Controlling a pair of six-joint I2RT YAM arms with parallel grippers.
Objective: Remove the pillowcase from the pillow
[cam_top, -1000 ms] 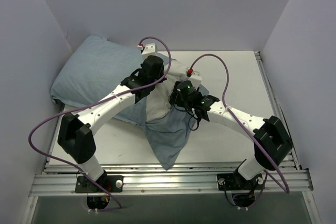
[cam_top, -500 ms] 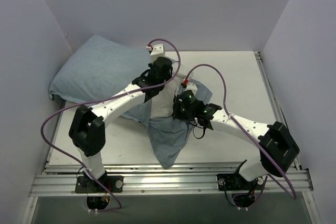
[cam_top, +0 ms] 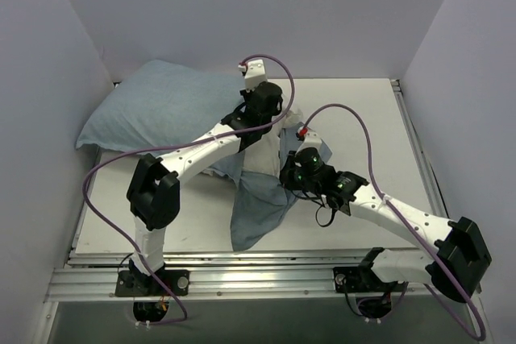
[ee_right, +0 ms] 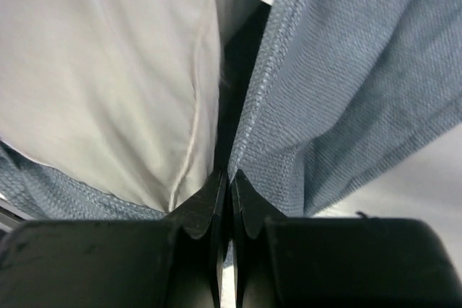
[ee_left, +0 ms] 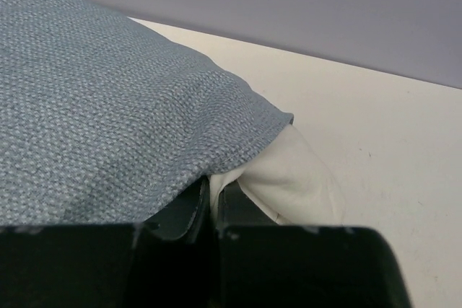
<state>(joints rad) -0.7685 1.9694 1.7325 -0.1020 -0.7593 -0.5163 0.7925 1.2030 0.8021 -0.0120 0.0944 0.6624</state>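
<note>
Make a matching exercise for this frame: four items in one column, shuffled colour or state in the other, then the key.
Column 1
A. pillowcase
B. pillow
C. cable
D. right gripper

Column 2
1. white, corner poking out from under blue fabric
2. black, shut on a blue hem
3. light blue weave
4. purple, curved in a loop

Pairs: A-3, B-1, C-4, D-2
</note>
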